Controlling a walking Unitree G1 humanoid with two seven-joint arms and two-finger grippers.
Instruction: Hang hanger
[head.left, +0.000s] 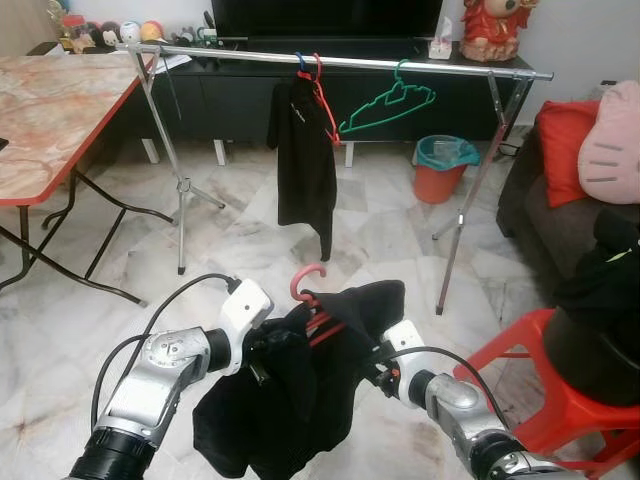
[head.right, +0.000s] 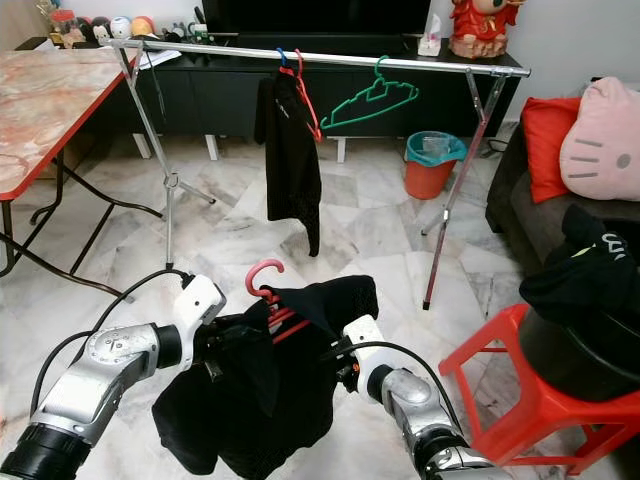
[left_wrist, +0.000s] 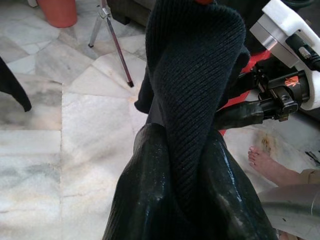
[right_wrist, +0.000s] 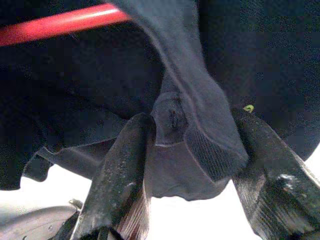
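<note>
Left end effector clamping black garment (head.left: 300, 400), right one open around it, red hanger (head.left: 305, 285) inside

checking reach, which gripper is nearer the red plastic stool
Right. The right gripper is open around the black garment just beside the red plastic stool; the left gripper grips it farther away.

Red hanger (head.left: 308, 285), hook upright, draped with black garment (head.left: 300, 390), held low above floor, well short of metal rail (head.left: 330, 62). Rail carries black-clothed red hanger (head.left: 322, 95) and bare green hanger (head.left: 388, 103).
</note>
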